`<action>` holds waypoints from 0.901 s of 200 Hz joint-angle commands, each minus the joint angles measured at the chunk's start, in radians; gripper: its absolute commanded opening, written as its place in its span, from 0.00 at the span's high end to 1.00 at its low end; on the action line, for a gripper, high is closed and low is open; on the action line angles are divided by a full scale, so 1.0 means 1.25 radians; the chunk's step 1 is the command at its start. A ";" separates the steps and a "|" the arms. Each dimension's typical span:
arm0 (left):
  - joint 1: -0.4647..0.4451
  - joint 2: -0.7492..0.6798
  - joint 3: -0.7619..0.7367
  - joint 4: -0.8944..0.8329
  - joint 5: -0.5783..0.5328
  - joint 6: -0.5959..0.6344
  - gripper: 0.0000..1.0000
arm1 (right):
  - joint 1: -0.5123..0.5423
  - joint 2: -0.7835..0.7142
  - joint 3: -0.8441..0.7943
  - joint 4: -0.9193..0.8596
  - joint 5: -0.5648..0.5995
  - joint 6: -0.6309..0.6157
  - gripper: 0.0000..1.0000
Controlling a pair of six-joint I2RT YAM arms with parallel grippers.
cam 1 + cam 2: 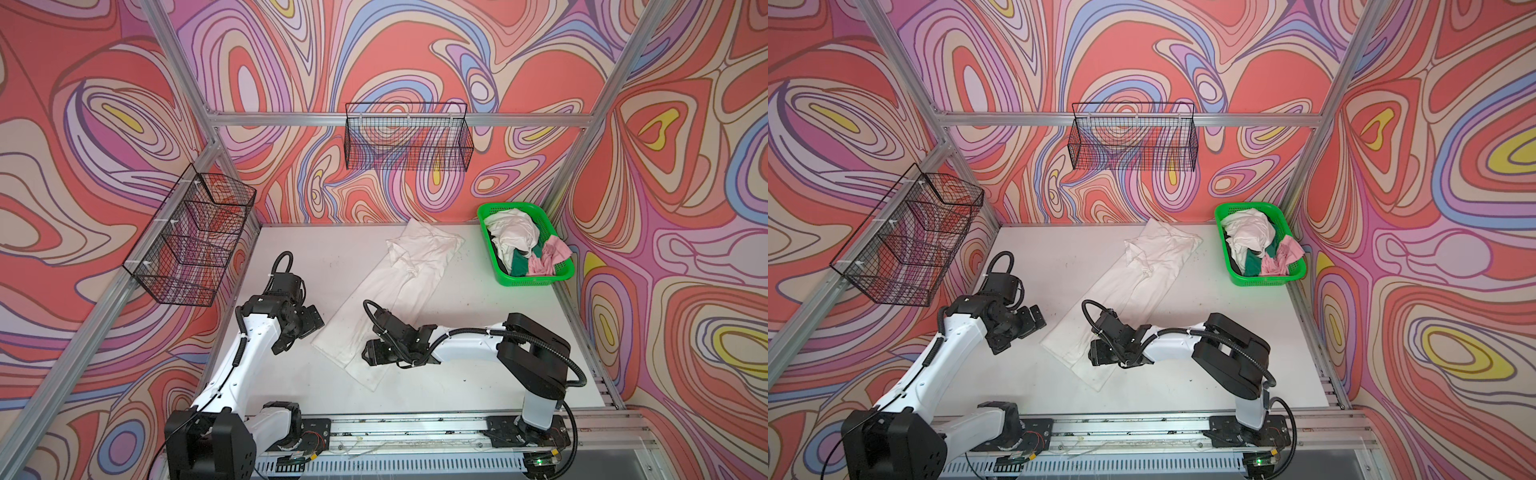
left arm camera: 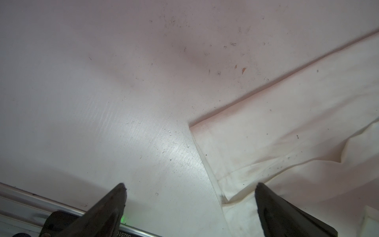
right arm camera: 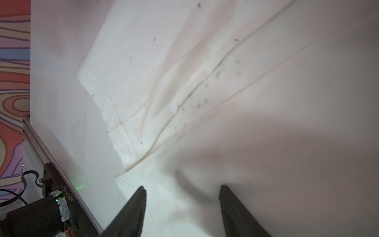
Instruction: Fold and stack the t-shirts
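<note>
Nearest, at the hem end lying farthest from the green basket [image 1: 536,281], the right gripper [image 3: 182,187] sits over the white t-shirt [image 1: 390,291], jaws parted and pinching nothing. The left gripper [image 2: 189,186], spread wide and empty, straddles that hem's corner on the side away from the basket. The shirt's long axis runs diagonally toward the basket, where the remaining t-shirts [image 1: 513,232] lie heaped.

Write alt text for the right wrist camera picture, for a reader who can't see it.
A white t-shirt, folded lengthwise and flecked with dark specks, lies flat on a white table, its stitched hem showing. The right gripper is over the cloth, its two dark fingers apart and gripping nothing.
</note>
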 commanded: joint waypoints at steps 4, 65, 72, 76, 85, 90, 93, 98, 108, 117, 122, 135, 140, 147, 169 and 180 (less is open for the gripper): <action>0.008 0.002 0.006 -0.002 -0.022 0.010 0.00 | -0.001 0.003 -0.079 -0.111 0.050 0.031 0.39; 0.009 0.007 0.003 0.004 0.004 0.002 0.00 | -0.023 -0.119 -0.173 -0.228 0.128 0.045 0.39; 0.009 0.008 0.000 0.004 0.014 -0.002 0.00 | -0.029 -0.145 -0.189 -0.247 0.138 0.048 0.38; 0.009 0.009 -0.003 0.004 0.019 -0.004 0.00 | -0.032 -0.162 -0.200 -0.258 0.144 0.052 0.38; 0.009 0.008 -0.009 0.009 0.037 -0.009 0.00 | -0.039 -0.204 -0.227 -0.282 0.154 0.060 0.38; 0.009 0.007 -0.014 0.013 0.048 -0.011 0.00 | -0.047 -0.226 -0.241 -0.296 0.156 0.063 0.38; 0.009 0.007 -0.017 0.014 0.054 -0.013 0.00 | -0.051 -0.239 -0.249 -0.305 0.158 0.064 0.38; 0.009 0.007 -0.021 0.017 0.062 -0.018 0.00 | -0.061 -0.261 -0.266 -0.321 0.160 0.068 0.38; 0.009 0.006 -0.033 0.028 0.085 -0.025 0.00 | -0.078 -0.305 -0.296 -0.344 0.160 0.074 0.37; 0.008 0.009 -0.042 0.036 0.108 -0.032 0.00 | -0.094 -0.344 -0.321 -0.361 0.154 0.078 0.37; 0.009 0.011 -0.047 0.039 0.117 -0.037 0.01 | -0.102 -0.364 -0.333 -0.373 0.152 0.082 0.37; 0.007 0.012 -0.061 0.051 0.139 -0.045 0.01 | -0.121 -0.415 -0.355 -0.403 0.154 0.088 0.37; 0.007 0.013 -0.067 0.054 0.145 -0.048 0.01 | -0.128 -0.432 -0.360 -0.416 0.154 0.090 0.37; 0.007 0.012 -0.074 0.058 0.152 -0.052 0.01 | -0.137 -0.453 -0.365 -0.430 0.153 0.093 0.37; 0.006 0.007 -0.098 0.076 0.174 -0.061 0.01 | -0.149 -0.493 -0.330 -0.454 0.148 0.077 0.36; 0.006 0.010 -0.102 0.082 0.177 -0.061 0.01 | -0.151 -0.486 -0.266 -0.484 0.167 0.048 0.34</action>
